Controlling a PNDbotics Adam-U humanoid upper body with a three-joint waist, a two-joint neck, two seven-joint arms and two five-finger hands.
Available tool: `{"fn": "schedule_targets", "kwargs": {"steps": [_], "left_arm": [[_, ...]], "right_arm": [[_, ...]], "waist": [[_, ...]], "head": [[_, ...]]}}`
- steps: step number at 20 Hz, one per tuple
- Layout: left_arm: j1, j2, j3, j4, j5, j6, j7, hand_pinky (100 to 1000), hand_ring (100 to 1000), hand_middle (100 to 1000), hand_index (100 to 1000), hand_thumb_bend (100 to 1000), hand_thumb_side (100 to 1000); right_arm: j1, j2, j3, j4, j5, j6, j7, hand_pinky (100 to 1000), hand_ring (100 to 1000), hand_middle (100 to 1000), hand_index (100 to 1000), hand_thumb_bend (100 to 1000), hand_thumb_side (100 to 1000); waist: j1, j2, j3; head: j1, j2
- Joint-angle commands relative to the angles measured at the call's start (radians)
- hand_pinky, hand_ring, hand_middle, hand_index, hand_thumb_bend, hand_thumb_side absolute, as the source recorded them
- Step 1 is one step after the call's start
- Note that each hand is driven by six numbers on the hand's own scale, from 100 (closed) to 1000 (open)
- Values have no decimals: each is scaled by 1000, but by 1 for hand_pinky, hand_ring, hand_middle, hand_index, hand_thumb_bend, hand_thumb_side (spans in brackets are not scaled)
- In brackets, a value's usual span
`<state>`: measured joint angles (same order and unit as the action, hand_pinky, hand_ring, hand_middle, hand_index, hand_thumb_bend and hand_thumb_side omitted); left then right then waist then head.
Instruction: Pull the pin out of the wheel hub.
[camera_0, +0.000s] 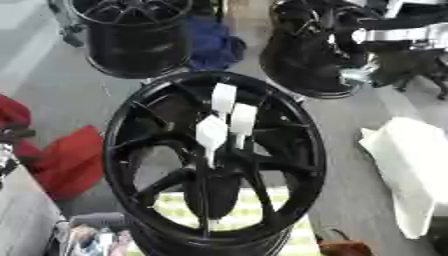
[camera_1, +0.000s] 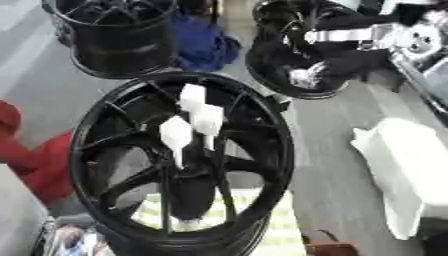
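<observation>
Wheel hub (camera_0: 131, 145): black, spoked, at centre.
Pins (camera_0: 213, 132): three white, standing in hub's middle.
Right hand (camera_1: 308, 75): upper right, over another rim (camera_1: 262, 70); finger state cannot be told.

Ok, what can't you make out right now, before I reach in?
Right hand: blurred against the far wheel, both views; shape unclear.
White pins: lower ends lost in the dark hub, both views.
Near wheel rim: cut by bottom edge.
Left hand: only partly in view, at the left edge.
</observation>
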<state>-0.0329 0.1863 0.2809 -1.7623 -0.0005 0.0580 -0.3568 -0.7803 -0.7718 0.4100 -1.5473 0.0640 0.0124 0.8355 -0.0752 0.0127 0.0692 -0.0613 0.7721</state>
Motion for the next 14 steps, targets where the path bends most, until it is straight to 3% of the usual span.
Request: {"fn": "schedule_targets", "kwargs": {"steps": [1, 6, 14], "left_arm": [[-5, 24, -2, -11, -6, 0, -5, 699, 1000, 752, 881, 158, 664], [-2, 22, -3, -9, -7, 3, -8, 699, 1000, 752, 882, 155, 670], [-3, 21, -5, -10, -7, 5, -11, 700, 1000, 753, 882, 153, 674]], "right_arm": [[-52, 30, 15, 64, 57, -17, 45, 868, 856, 898, 1000, 100, 696], [-98, 106, 35, 138, 120, -58, 68, 869, 858, 902, 1000, 100, 695], [-128, 178, 73, 167, 230, -115, 71, 868, 861, 895, 1000, 100, 694]], "waist": [[2, -16, -1], [1, -17, 0], [1, -18, -1]], "head": [[-5, -2], [-7, -2], [-11, -2]]}}
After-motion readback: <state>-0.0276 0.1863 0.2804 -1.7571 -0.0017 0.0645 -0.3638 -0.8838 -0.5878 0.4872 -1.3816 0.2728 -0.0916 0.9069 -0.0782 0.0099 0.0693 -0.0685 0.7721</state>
